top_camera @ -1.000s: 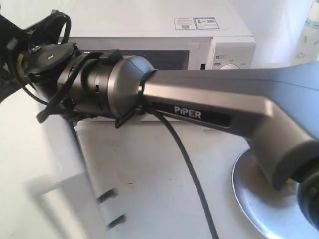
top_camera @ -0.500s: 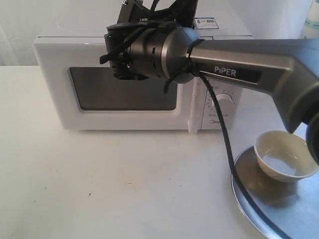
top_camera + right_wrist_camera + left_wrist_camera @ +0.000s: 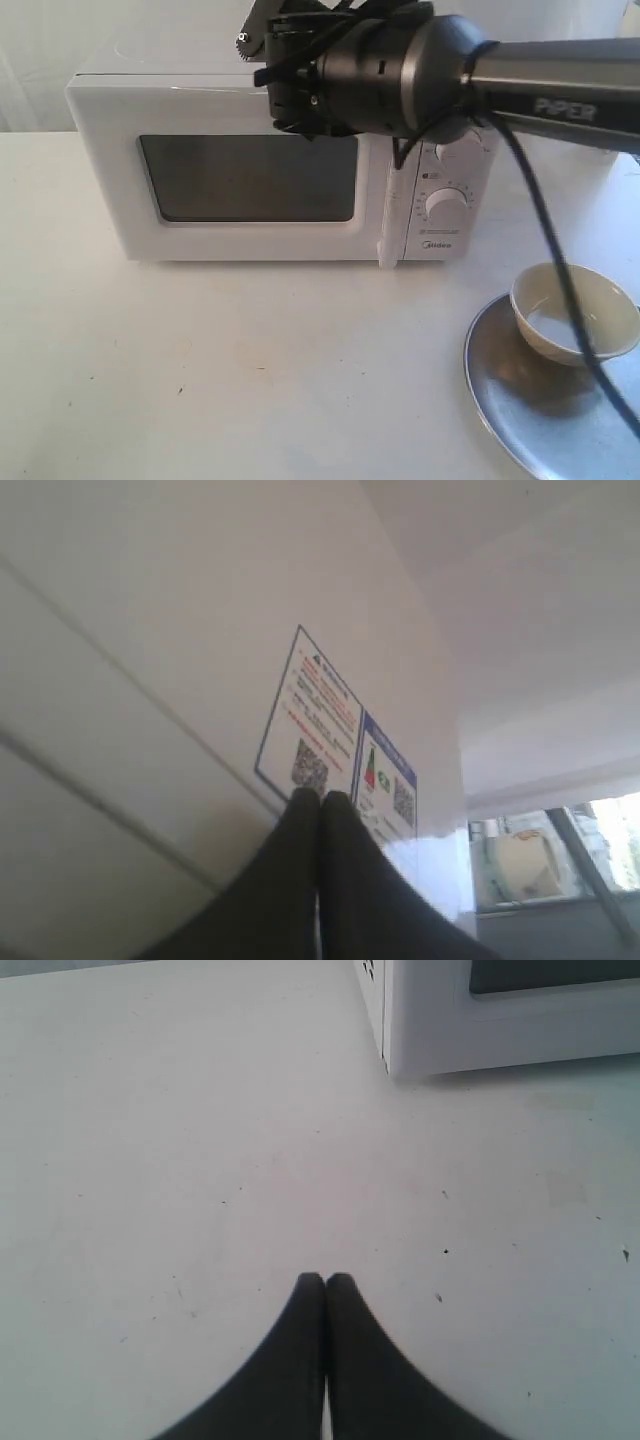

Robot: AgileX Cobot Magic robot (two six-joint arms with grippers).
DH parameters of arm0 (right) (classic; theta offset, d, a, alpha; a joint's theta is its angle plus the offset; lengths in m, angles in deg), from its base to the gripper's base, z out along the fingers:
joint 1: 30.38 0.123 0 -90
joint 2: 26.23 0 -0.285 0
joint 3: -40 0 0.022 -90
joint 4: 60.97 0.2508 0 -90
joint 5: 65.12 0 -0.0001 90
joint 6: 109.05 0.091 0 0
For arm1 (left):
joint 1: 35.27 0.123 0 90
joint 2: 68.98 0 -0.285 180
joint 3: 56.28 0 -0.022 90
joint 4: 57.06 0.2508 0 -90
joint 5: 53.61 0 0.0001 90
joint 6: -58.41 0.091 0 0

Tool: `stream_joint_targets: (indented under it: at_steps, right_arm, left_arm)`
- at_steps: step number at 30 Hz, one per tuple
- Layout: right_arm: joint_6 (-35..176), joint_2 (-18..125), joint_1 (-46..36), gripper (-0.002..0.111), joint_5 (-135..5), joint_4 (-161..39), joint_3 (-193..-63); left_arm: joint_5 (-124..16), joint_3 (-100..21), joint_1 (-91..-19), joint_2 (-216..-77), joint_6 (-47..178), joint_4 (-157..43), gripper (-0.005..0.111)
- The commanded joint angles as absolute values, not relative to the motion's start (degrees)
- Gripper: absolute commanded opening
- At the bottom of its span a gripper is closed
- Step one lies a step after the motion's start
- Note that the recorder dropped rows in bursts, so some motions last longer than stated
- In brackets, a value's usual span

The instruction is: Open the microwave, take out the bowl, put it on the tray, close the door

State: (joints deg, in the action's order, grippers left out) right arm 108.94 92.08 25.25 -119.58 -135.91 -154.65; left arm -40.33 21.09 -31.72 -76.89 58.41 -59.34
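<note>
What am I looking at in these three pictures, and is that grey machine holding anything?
It is a two-armed robot. The wide picture comes from a camera off the arms: a grey arm reaches across a white microwave whose door is shut. On the table, a small cream bowl sits on a silver tray. The other two pictures come from cameras on the wrists. Each shows a closed black gripper: the left gripper above the table, the right gripper by the stickers on the microwave's top. Neither holds anything.
</note>
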Motion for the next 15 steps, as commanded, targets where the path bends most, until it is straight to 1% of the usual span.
stream_joint_targets:
  at_steps: [1,6,10,12,15]
  right_arm:
    - [116.36,84.05,25.15,0.0,-109.71,-127.57,-145.72]
    - [118.31,74.21,25.73,0.0,-91.51,-119.36,-136.66]
    - [118.31,68.45,28.04,0.0,-75.6,-115.4,-127.77]
    - [118.31,66.69,29.55,0.0,-71.03,-115.42,-123.88]
    - [118.31,64.66,31.78,0.0,-69.69,-115.42,-118.7]
  left_arm:
    - [-40.26,20.93,-31.99,-76.77,58.41,-60.08,0.0]
    - [-40.26,20.93,-31.99,-76.77,58.41,-60.08,0.0]
    - [-40.26,20.93,-31.99,-76.77,58.41,-60.08,0.0]
    - [-40.26,20.93,-31.99,-76.77,58.41,-60.08,0.0]
    - [-40.26,20.93,-31.99,-76.77,58.41,-60.08,0.0]
